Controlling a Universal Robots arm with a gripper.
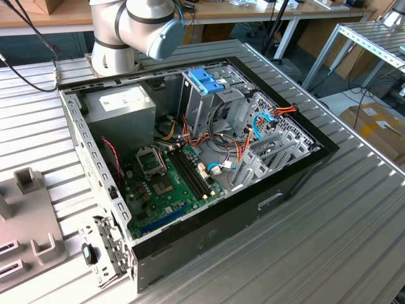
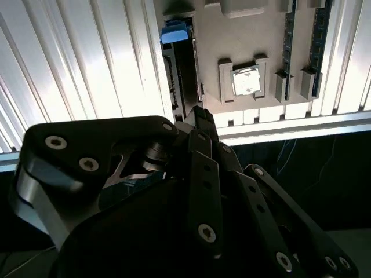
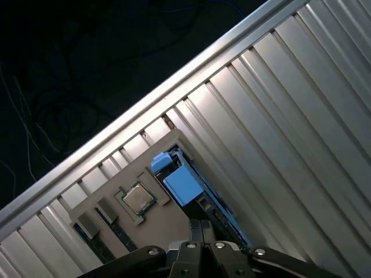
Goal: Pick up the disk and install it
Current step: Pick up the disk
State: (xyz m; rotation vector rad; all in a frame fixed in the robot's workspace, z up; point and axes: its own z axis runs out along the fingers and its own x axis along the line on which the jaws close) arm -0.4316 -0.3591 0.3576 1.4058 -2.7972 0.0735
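The disk (image 3: 200,202) stands on edge in a slot of a grey fixture tray (image 3: 168,217). Its light-blue rail frame (image 3: 181,180) faces the camera; the same frame (image 2: 174,32) appears in the second wrist view. My gripper (image 3: 200,225) hangs well above the tray, over the end of the disk away from the blue tab. Its fingers (image 2: 200,116) are pressed together with nothing between them. The open computer case (image 1: 297,183) lies on its side in the exterior view, with a drive cage (image 1: 209,95) topped by a small blue bracket (image 1: 206,80).
The tray also carries a processor chip (image 3: 137,198) and memory sticks (image 2: 317,35). It rests on a ribbed metal table (image 3: 290,116), whose edge (image 3: 145,110) drops to a dark floor. In the exterior view the grey tray (image 1: 28,215) lies at the left of the case, and the arm's base (image 1: 117,38) stands behind it.
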